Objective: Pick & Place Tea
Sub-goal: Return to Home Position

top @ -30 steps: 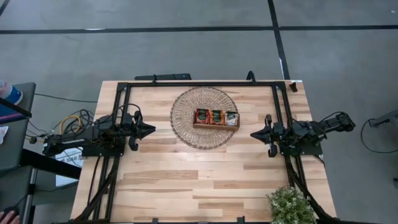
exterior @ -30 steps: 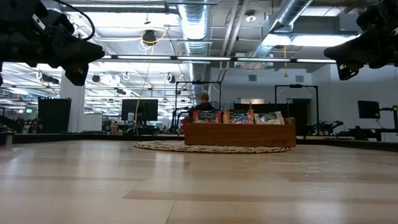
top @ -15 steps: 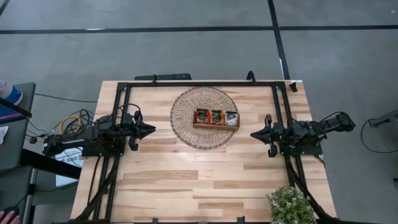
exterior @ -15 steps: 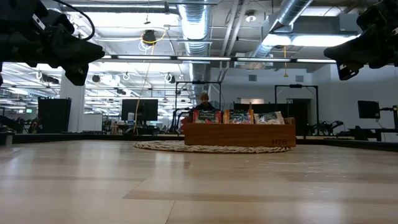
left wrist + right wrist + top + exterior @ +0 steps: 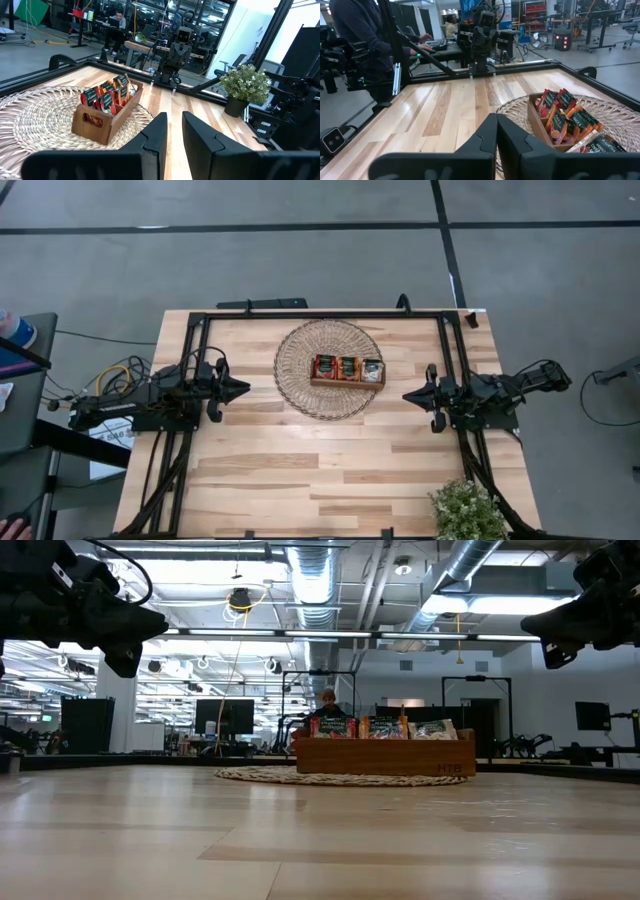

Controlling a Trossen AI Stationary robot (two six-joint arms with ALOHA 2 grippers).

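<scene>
The tea sachets point(image 5: 345, 366) stand on edge in a brown wooden tray point(image 5: 346, 381), red-orange ones with a few pale ones at the right end. The tray rests on a round woven mat point(image 5: 300, 370) at the table's far middle. In the left wrist view the sachets point(image 5: 107, 95) stick up out of the tray point(image 5: 100, 122). My left gripper point(image 5: 245, 388) hovers level left of the mat, its fingers point(image 5: 160, 130) a narrow gap apart with nothing between them. My right gripper point(image 5: 405, 395) hovers level right of the mat, shut point(image 5: 496, 120) and empty.
A potted plant point(image 5: 468, 510) stands at the table's near right corner. Black frame rails point(image 5: 320, 313) run along the far edge and both sides. Bare wood lies in front of the mat point(image 5: 320, 840). A person point(image 5: 360, 30) stands beyond the table's left side.
</scene>
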